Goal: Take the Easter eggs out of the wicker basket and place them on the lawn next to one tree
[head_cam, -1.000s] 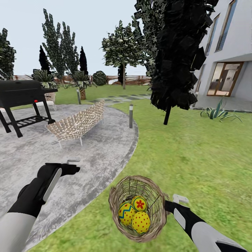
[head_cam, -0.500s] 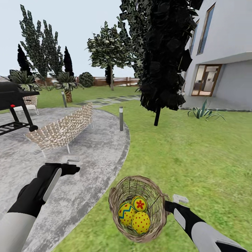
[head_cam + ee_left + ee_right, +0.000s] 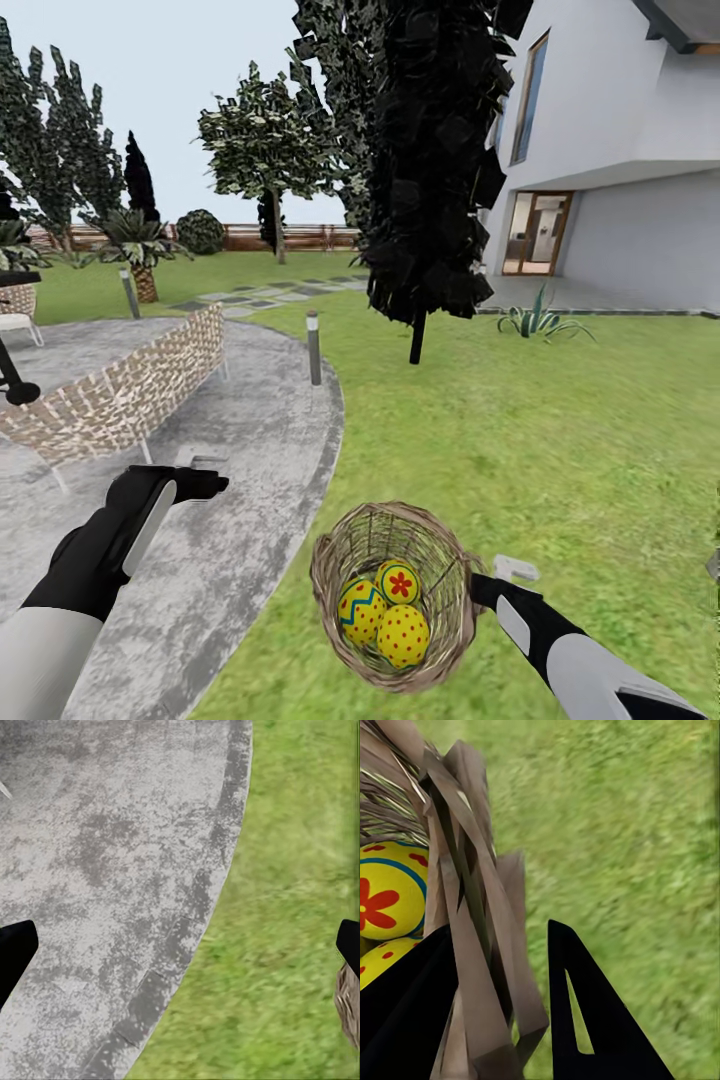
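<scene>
- The wicker basket [image 3: 392, 598] hangs tilted low in the head view, its rim clamped by the right gripper [image 3: 478, 584]; in the right wrist view one black finger [image 3: 585, 1020] lies outside the weave [image 3: 472, 945] and the other inside it.
- All three Easter eggs sit in the basket: the blue-zigzag egg [image 3: 360, 610], the red-flower egg [image 3: 398, 582] and the red-dotted egg [image 3: 404, 635], touching one another. The right wrist view catches the flower egg [image 3: 390, 900] and a slice of the dotted one [image 3: 379, 960] behind the weave.
- The left gripper [image 3: 205, 472] is held out over the grey paved patio [image 3: 220, 500], its fingers apart and empty; in the left wrist view the two black fingertips [image 3: 15, 952] stand wide apart above the patio's curved edge.
- The lawn [image 3: 520, 450] spreads beneath the basket and off to the right.
- Farther on, a woven bench [image 3: 110, 395] stands on the patio and a short bollard light [image 3: 313, 348] at its edge.
- Beyond it on the grass stands a dark tree with a thin black trunk [image 3: 417, 335].
- In the distance stand a pale-trunked tree [image 3: 270, 150], a palm [image 3: 140, 250], the wooden fence [image 3: 290, 236] and the white house [image 3: 620, 150].
</scene>
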`<state>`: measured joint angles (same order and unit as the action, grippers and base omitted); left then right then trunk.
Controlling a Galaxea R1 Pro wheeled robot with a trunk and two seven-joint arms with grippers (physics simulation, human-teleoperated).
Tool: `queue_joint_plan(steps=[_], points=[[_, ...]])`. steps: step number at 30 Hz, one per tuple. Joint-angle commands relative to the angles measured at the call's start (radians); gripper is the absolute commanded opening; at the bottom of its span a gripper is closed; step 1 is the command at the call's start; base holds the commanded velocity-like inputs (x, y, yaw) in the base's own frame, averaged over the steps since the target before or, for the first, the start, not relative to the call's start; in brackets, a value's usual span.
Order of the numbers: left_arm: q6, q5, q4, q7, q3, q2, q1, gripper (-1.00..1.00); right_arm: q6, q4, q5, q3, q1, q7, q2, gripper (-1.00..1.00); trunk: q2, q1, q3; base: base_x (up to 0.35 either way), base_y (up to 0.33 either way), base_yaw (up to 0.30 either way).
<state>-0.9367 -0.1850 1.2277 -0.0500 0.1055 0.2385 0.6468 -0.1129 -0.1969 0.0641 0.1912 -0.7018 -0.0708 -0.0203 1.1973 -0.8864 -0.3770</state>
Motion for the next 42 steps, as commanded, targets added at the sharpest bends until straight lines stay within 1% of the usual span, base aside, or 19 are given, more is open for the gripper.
queue_joint_plan(steps=[1,11,14,18,26,42], points=[[-0.004,-0.007,0.001,-0.005,0.002,0.001,0.001,1.00,-0.005,-0.002,0.010,0.004,-0.001,-0.001,0.000,-1.00,0.001,-0.001,0.000,0.324,0.156,-0.242],[-0.004,-0.007,0.001,-0.005,0.002,0.001,0.001,1.00,-0.005,-0.002,0.010,0.004,-0.001,-0.001,0.000,-1.00,0.001,-0.001,0.008,0.324,0.156,-0.241],[-0.004,-0.007,0.001,-0.005,0.002,0.001,0.001,1.00,-0.004,-0.003,0.010,0.003,-0.001,-0.001,0.000,-1.00,0.001,-0.001,0.009,0.324,0.156,-0.120],[-0.004,-0.007,0.001,-0.005,0.002,0.001,0.001,1.00,-0.004,-0.004,0.010,0.004,-0.001,0.031,-0.001,-1.00,0.001,-0.001,0.009,0.324,0.156,-0.014],[-0.004,-0.007,0.001,-0.005,0.003,0.001,0.001,1.00,-0.005,-0.004,0.013,0.009,-0.001,0.037,-0.003,-1.00,0.001,-0.001,0.000,0.324,0.156,-0.096],[-0.004,-0.007,0.001,-0.007,0.007,0.001,0.001,1.00,-0.005,-0.003,0.014,0.010,-0.001,0.037,-0.003,-1.00,0.001,-0.001,-0.016,0.324,0.156,-0.222]])
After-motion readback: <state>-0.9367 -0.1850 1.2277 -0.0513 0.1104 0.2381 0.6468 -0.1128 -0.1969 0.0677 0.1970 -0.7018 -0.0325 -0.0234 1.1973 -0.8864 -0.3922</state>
